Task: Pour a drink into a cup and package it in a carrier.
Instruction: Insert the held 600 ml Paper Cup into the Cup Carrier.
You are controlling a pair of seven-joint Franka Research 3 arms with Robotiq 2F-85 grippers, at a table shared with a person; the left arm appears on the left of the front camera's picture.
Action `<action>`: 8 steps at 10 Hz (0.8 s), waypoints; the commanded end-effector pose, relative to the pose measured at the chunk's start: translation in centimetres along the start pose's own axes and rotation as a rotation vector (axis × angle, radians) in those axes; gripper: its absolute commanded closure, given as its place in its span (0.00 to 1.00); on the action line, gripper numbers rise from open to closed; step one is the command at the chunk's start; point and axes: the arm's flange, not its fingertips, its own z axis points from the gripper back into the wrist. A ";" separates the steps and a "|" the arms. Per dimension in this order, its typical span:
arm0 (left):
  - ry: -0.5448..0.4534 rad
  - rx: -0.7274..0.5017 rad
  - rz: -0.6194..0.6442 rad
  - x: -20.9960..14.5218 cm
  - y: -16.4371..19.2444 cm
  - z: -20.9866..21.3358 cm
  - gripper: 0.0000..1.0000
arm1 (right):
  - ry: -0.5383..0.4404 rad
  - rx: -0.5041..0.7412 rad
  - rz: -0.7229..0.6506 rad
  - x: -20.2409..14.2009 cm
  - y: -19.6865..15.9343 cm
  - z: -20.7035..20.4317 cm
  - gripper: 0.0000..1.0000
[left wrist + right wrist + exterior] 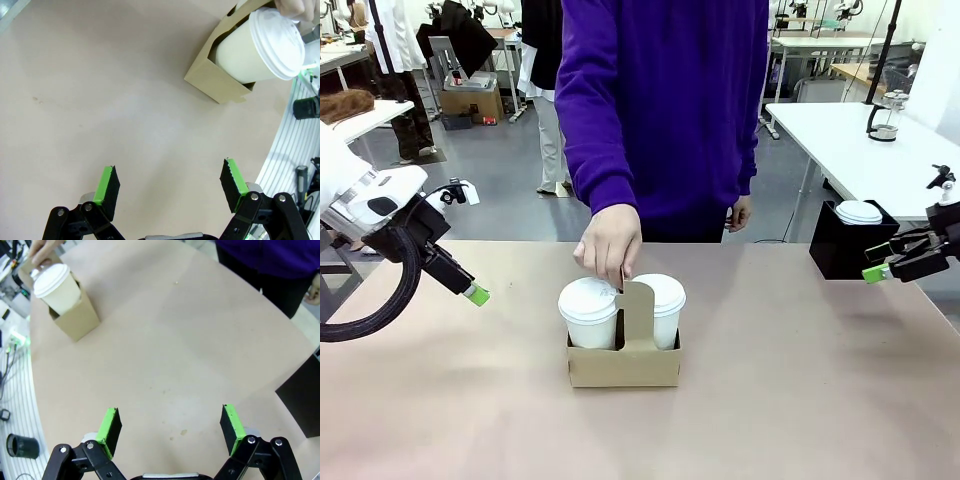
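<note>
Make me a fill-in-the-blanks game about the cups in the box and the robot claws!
1. The brown carrier holds ____ white lidded cups.
2. The person's hand grips the carrier's upright ____.
3. The left gripper and the right gripper both have their jaws ____.
4. The black box at the table's right edge has a white ____ on top.

Missing words: two; handle; open; lid
</note>
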 end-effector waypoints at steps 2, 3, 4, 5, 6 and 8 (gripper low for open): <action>-0.019 -0.009 0.004 -0.1 -0.1 -0.1 0.00 | -0.004 0.008 0.006 0.1 -0.1 0.2 0.00; -0.019 -0.009 0.004 -0.1 -0.1 -0.1 0.00 | -0.004 0.008 0.006 0.1 -0.1 0.2 0.00; -0.019 -0.009 0.004 -0.1 -0.1 -0.1 0.00 | -0.004 0.008 0.006 0.1 -0.1 0.2 0.00; -0.019 -0.009 0.004 -0.1 -0.1 -0.1 0.00 | -0.004 0.008 0.006 0.1 -0.1 0.2 0.00; -0.019 -0.009 0.004 -0.1 -0.1 -0.1 0.00 | -0.004 0.008 0.006 0.1 -0.1 0.2 0.00; -0.019 -0.009 0.004 -0.1 -0.1 -0.1 0.00 | -0.004 0.008 0.006 0.1 -0.1 0.2 0.00</action>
